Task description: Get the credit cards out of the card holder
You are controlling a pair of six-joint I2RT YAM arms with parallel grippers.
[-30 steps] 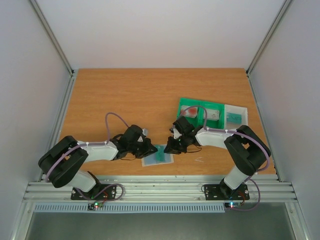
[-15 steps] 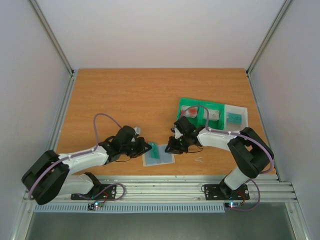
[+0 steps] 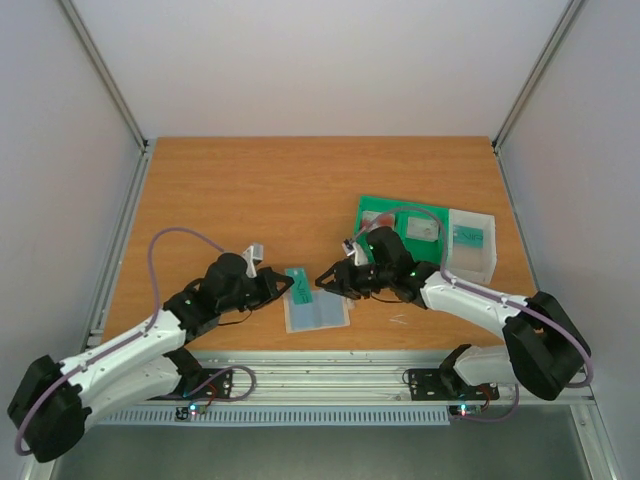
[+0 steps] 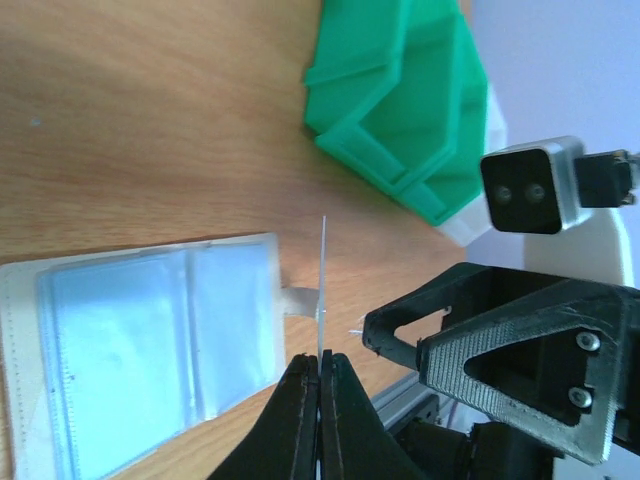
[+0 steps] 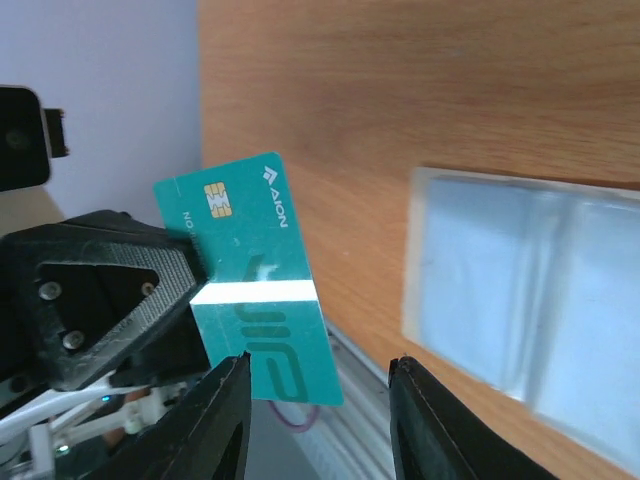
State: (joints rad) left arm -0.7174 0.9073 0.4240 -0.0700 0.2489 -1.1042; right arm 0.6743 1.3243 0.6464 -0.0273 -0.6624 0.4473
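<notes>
Left tool [image 4: 320, 362] clamped tight on teal card [image 5: 250, 300]; card sticks out past its tips. Right tool [image 5: 318, 368] fingers apart, holding nothing. Card hangs just in front of right tool, flat face toward it, long way crossing line between two fingers. You probably need thin edge to pinch. Card holder [image 5: 530, 300] flat on desk [image 5: 400, 80], below right tool, off to side.

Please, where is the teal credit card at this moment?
In the top view, the teal credit card is pinched in the left pincer, just beyond the card holder, with the open right pincer close on its right.
</notes>
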